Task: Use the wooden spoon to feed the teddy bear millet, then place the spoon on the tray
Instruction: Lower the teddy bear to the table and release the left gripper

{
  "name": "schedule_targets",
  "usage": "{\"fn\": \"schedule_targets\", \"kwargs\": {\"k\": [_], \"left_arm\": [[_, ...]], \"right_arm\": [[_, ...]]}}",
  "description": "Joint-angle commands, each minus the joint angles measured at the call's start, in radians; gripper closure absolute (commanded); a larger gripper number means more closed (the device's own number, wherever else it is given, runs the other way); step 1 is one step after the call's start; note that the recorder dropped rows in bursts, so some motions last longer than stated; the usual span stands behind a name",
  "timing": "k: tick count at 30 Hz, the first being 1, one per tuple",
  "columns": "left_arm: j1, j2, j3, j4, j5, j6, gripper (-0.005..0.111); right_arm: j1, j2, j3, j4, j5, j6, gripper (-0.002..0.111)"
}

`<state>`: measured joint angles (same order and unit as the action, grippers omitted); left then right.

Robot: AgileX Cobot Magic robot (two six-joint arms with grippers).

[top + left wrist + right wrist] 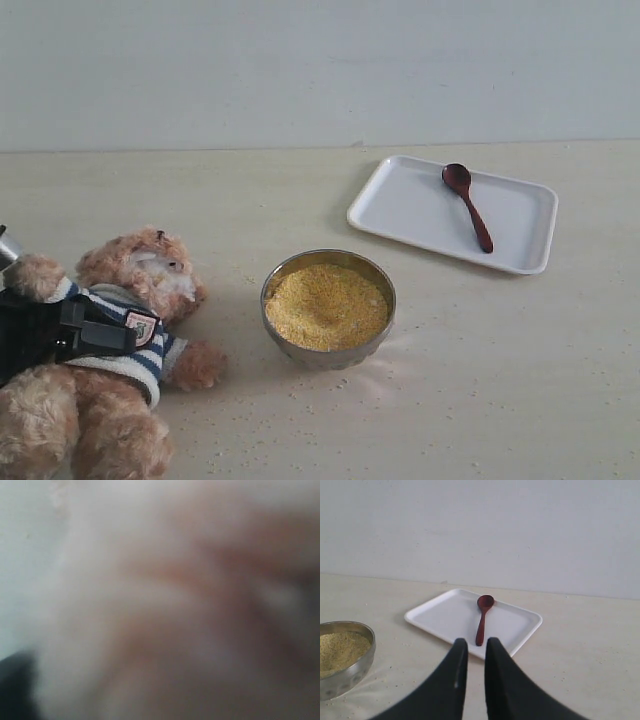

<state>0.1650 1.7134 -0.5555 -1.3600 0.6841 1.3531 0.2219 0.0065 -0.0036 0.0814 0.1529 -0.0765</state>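
Note:
The teddy bear (pixel 140 270) leans at the near left, and my left gripper (pixel 100 335) is open across its striped shirt. Blurred pinkish fur of the teddy bear (pixel 175 605) fills the left wrist view, hiding the jaws there. The millet (pixel 325 305) is heaped in a metal bowl (pixel 330 358) at the centre. The wooden spoon (pixel 470 210) lies on the white tray (pixel 410 200) at the back right, bowl end away from me. My right gripper (pixel 474 642) does not show in the exterior view. It hovers short of the tray (pixel 445 615) and spoon (pixel 482 622), its fingers nearly together with nothing between them.
Stray grains are scattered on the beige table around the metal bowl (pixel 350 672) and in front of the bear. A plain pale wall stands behind the table.

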Motion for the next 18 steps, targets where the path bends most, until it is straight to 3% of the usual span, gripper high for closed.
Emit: {"fn": "schedule_targets", "kwargs": {"k": [1,9,14,18], "left_arm": [[0.003,0.002,-0.003,-0.011,-0.013,0.01,0.021],[0.003,0.002,-0.003,0.049,-0.001,-0.017,0.021],[0.005,0.002,-0.034,0.073,-0.004,-0.043,-0.003],[0.005,-0.002,-0.128,0.316,0.048,-0.27,-0.004]], "right_arm": [[-0.003,-0.006,0.004,0.0,-0.007,-0.004,0.093],[-0.003,-0.006,0.004,0.0,-0.007,-0.004,0.093],[-0.003,-0.006,0.004,0.0,-0.007,-0.004,0.093],[-0.003,-0.006,0.004,0.0,-0.007,-0.004,0.093]]}}
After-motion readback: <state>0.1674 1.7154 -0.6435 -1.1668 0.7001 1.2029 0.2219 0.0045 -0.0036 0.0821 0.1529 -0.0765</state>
